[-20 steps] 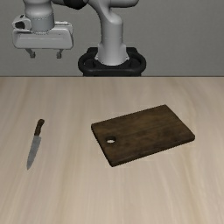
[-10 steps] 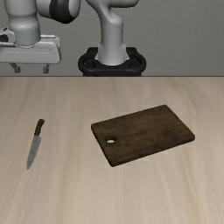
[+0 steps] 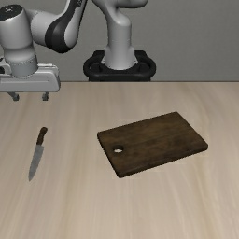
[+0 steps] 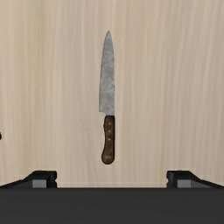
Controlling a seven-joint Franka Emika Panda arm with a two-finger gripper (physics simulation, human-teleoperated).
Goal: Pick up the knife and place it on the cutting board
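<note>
A knife (image 3: pixel 36 154) with a dark brown handle and a grey blade lies flat on the wooden table at the exterior view's left, handle toward the robot. A dark wooden cutting board (image 3: pixel 153 143) with a hole near one corner rests mid-table, to the knife's right in that view. My gripper (image 3: pixel 29 96) hangs open in the air above the knife's handle end. In the wrist view the knife (image 4: pixel 106 101) lies straight ahead between my spread fingertips (image 4: pixel 42 178), handle nearest them, and my gripper (image 4: pixel 112 180) holds nothing.
The robot's black base (image 3: pixel 118 67) stands at the table's far edge. Light wooden tabletop (image 3: pixel 75 201) surrounds the knife and board.
My gripper has moved down and toward the exterior view's left, ending above the knife. The knife and cutting board have stayed put.
</note>
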